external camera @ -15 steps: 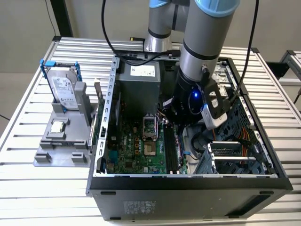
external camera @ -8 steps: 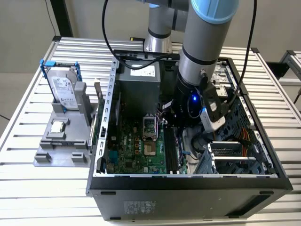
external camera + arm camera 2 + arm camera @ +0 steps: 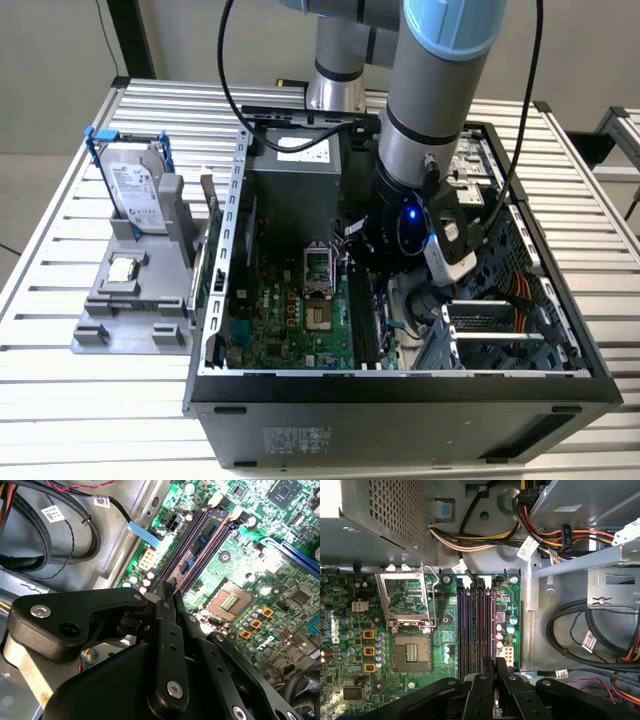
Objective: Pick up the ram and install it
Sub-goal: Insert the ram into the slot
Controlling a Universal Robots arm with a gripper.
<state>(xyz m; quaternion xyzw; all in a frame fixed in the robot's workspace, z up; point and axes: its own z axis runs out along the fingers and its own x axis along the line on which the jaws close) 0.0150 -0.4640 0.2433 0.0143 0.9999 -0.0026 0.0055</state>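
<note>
- The tool [image 3: 495, 664] has its dark fingers [image 3: 503, 672] drawn in narrow, pinching a thin board edge-on. It points straight down into the open computer case [image 3: 400, 400], which suits pushing a card into a socket.
- The ram [image 3: 202, 542] is that thin board: a dark blue stick with a reddish edge line, standing on its long edge along the outermost of the memory slots [image 3: 465, 625]. It runs away from the fingertips, parallel to the empty slots beside it. Whether it is fully seated I cannot tell.
- Just beside the slots is the processor socket [image 3: 412, 652], its metal frame flipped open and nothing in it.
- The arm [image 3: 430, 110] comes down from twelve o'clock in the exterior view and stands over the green motherboard [image 3: 290, 310].
- At nine o'clock from the case, the exterior view's left, a grey holder [image 3: 100, 335] on the slatted worktop [image 3: 60, 400] keeps spare parts within reach: an upright hard drive [image 3: 135, 185] and a small square processor chip [image 3: 122, 268].
</note>
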